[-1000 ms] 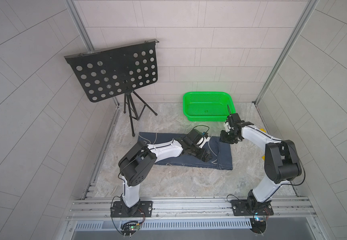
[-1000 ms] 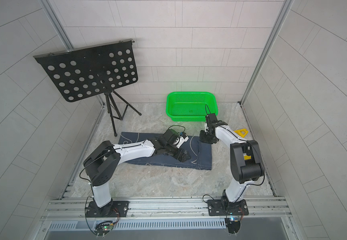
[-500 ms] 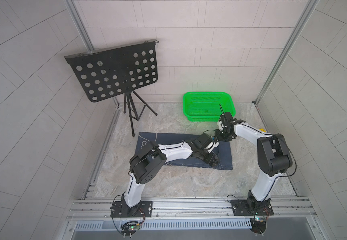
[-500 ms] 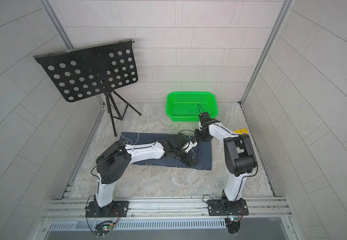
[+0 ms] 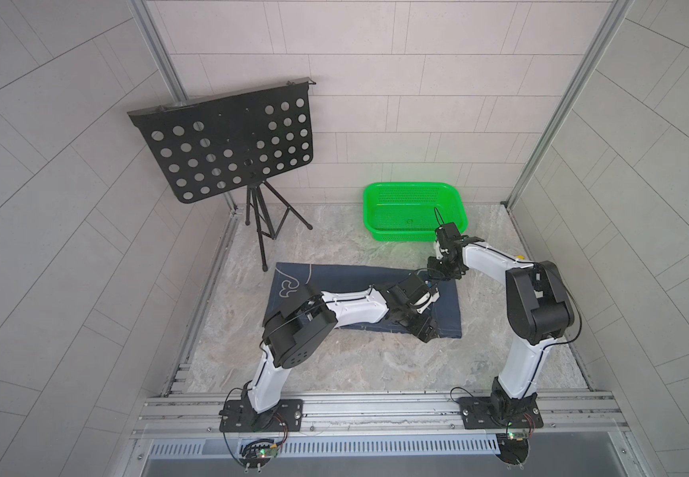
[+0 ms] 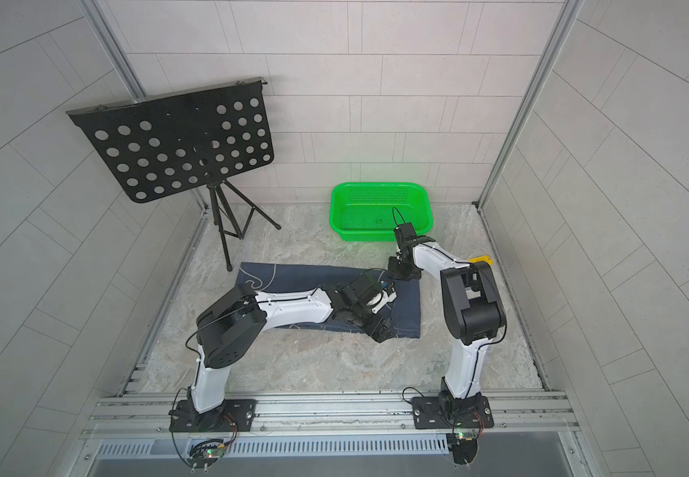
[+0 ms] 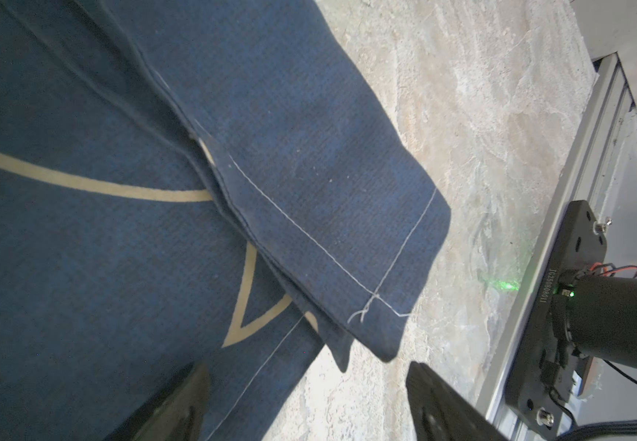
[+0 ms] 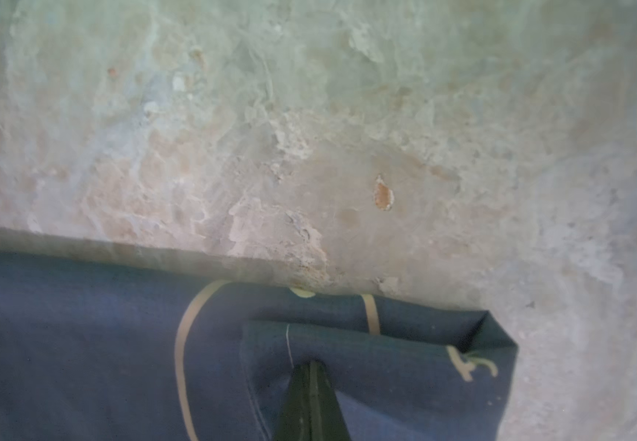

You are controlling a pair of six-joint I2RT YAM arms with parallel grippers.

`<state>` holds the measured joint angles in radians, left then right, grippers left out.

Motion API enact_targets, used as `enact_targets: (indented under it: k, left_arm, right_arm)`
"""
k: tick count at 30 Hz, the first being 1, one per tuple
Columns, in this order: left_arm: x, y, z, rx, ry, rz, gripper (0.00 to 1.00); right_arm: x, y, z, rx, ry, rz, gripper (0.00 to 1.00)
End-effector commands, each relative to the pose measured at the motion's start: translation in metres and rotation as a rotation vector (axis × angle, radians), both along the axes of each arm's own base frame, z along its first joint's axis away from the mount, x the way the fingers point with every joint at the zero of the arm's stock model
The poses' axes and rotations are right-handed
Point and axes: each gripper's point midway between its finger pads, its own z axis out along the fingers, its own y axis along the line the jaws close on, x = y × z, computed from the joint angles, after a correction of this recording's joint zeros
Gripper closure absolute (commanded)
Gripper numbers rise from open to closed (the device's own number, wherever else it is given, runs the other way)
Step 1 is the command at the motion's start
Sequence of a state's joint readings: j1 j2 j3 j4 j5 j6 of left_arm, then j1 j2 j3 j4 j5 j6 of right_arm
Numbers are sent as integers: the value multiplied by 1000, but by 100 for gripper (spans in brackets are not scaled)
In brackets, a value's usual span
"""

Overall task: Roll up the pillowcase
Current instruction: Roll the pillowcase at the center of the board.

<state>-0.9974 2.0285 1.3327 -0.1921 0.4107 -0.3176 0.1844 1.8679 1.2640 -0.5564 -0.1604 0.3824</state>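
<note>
The pillowcase (image 5: 334, 278) (image 6: 293, 276), dark navy with pale line drawings, lies flat on the stone floor in both top views. My left gripper (image 5: 423, 330) (image 6: 378, 330) hovers open at its near right corner. In the left wrist view (image 7: 309, 385) one finger (image 7: 179, 404) is over the cloth and one is over bare floor, with a folded, stitched corner (image 7: 366, 305) just ahead. My right gripper (image 5: 444, 274) (image 6: 404, 270) is at the far right corner. In the right wrist view its fingers (image 8: 311, 397) are shut, with a puckered flap of the pillowcase (image 8: 404, 362) at their tips.
A green perforated basket (image 5: 413, 188) (image 6: 380, 186) stands behind the right gripper near the back wall. A black perforated music stand (image 5: 227, 144) on a tripod is at the back left. A small yellow piece (image 6: 481, 259) lies at the right. Aluminium rails (image 5: 376, 406) run along the front.
My left gripper has slid from the cloth's middle to its near right corner. My right gripper has moved left onto the far right corner and shut there.
</note>
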Motion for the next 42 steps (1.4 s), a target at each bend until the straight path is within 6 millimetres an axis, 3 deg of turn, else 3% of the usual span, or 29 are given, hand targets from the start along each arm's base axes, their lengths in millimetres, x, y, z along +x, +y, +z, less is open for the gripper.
enact_targets:
  k: [1, 7, 11, 15, 19, 28, 34, 42]
  left_arm:
    - [2, -1, -6, 28, -13, -7, 12]
    - [4, 3, -2, 34, -31, 1, 12]
    - [7, 5, 12, -24, -50, 11, 12]
    - [12, 11, 20, -58, -57, 32, 11]
    - [12, 16, 19, -59, -51, 33, 11]
    - [9, 17, 13, -58, -30, 41, 11]
    - [8, 14, 9, -64, -13, 41, 11]
    - [8, 13, 4, -59, -1, 43, 11]
  right_arm:
    - [1, -4, 7, -24, -17, -16, 100]
    - [-3, 7, 19, 37, -36, -2, 99]
    - [-16, 9, 28, 55, -38, 5, 86]
    - [-31, 10, 19, 39, -2, 16, 75]
    - [-29, 11, 11, 20, 5, 26, 73]
    - [-19, 10, -6, -51, 37, 53, 77]
    - [-8, 8, 3, -61, -2, 34, 96]
    - [-5, -5, 8, -91, -47, -77, 98]
